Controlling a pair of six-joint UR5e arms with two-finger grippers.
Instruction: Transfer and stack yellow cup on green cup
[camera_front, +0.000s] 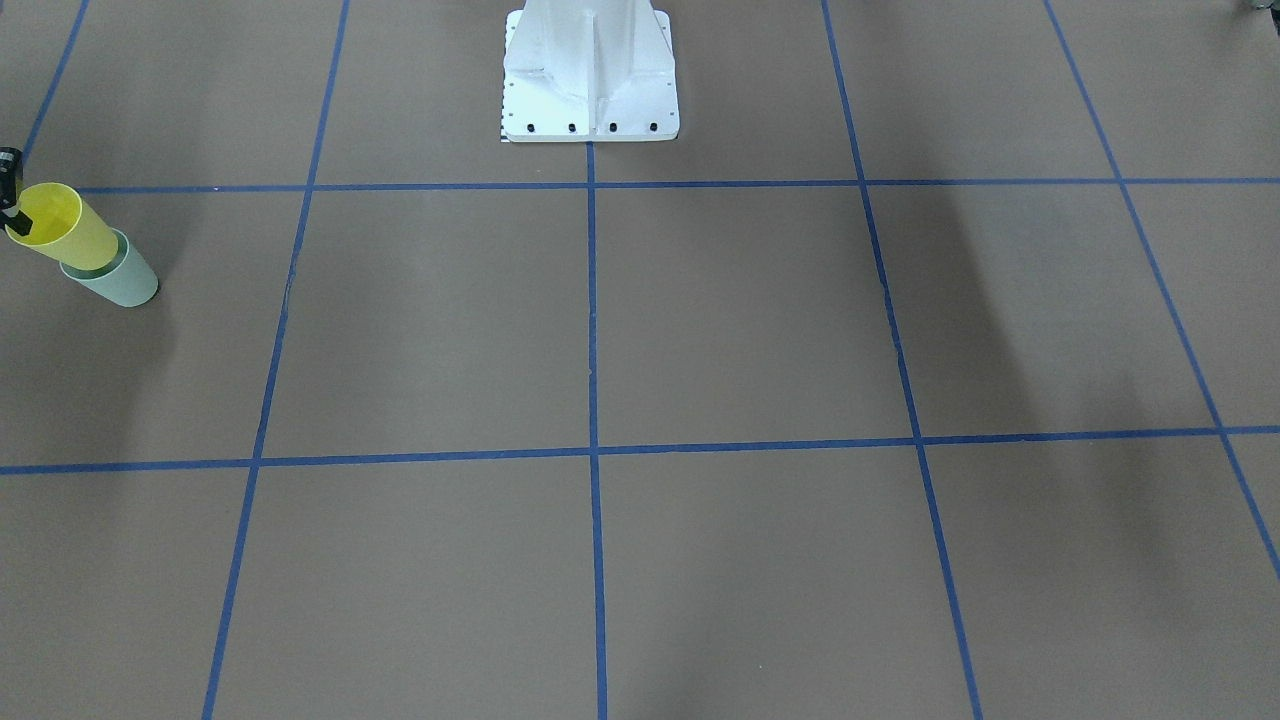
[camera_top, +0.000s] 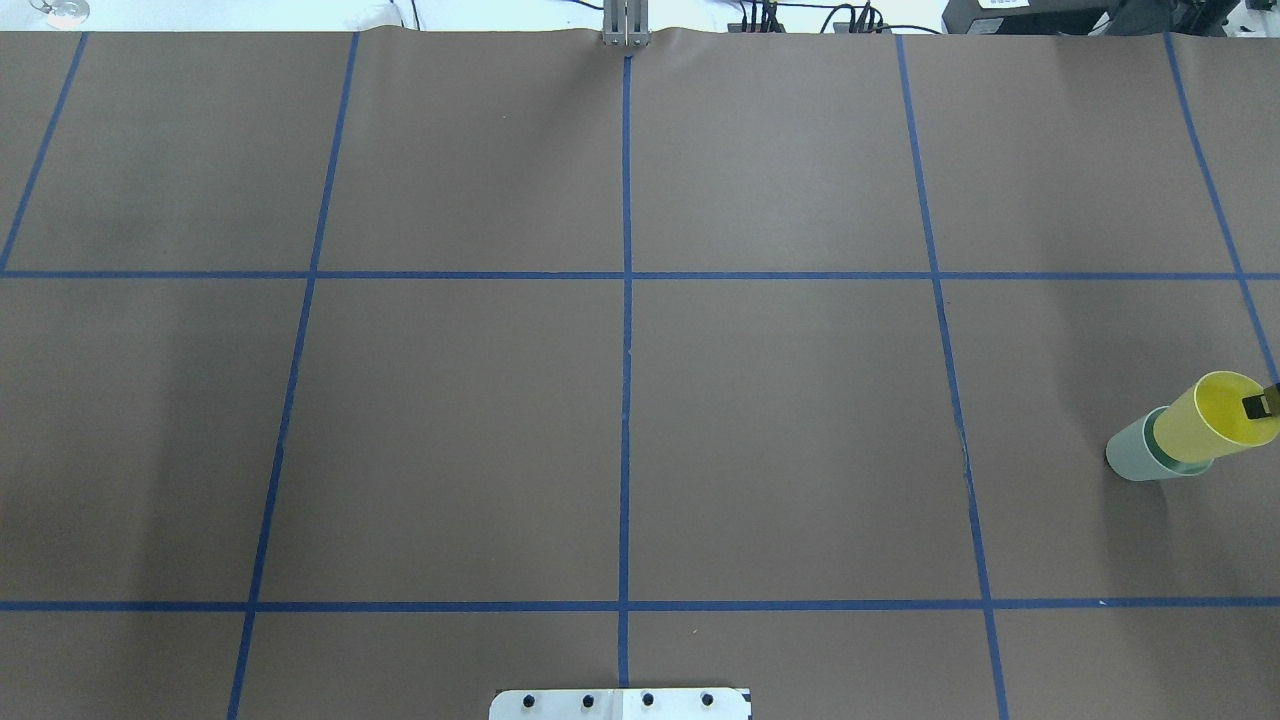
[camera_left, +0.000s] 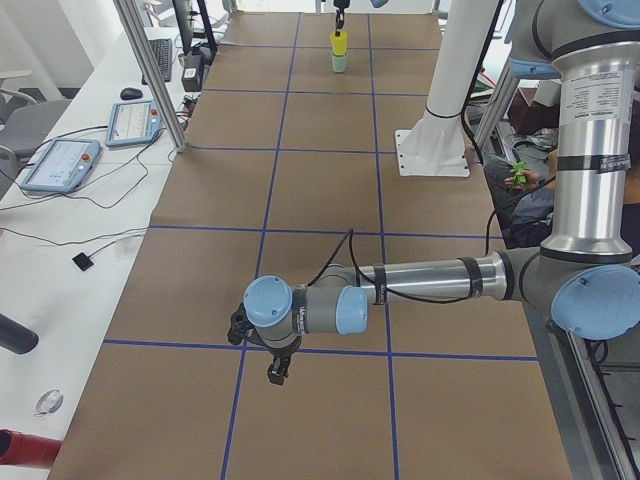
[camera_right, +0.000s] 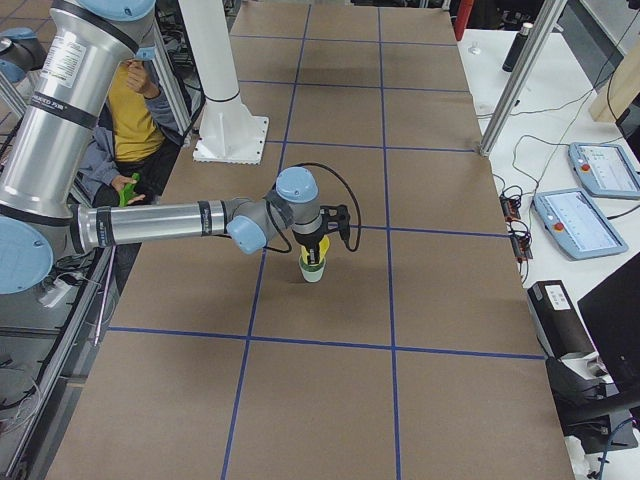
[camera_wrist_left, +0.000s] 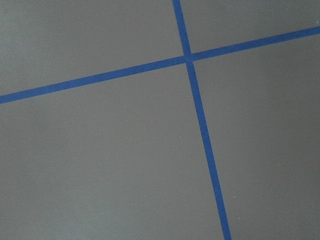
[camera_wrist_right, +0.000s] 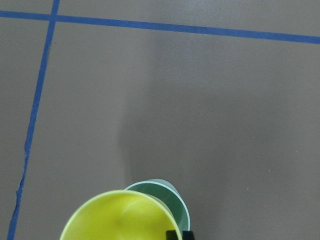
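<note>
The yellow cup (camera_front: 70, 235) sits with its lower part inside the pale green cup (camera_front: 125, 283), which stands on the brown mat at the table's end on my right side. Most of the yellow cup (camera_top: 1200, 425) still shows above the green cup (camera_top: 1130, 455). My right gripper (camera_top: 1265, 402) is shut on the yellow cup's rim, with one black finger (camera_wrist_right: 173, 234) inside the rim. In the right wrist view the yellow cup (camera_wrist_right: 120, 215) covers much of the green cup (camera_wrist_right: 172, 197). My left gripper (camera_left: 278, 372) hangs low over bare mat, far from both cups; it is open.
The white robot pedestal (camera_front: 590, 70) stands at the table's middle rear. Blue tape lines (camera_top: 626, 330) divide the mat into squares. A seated person (camera_right: 135, 110) is beside the robot. Tablets (camera_right: 575, 220) and cables lie on the side desks.
</note>
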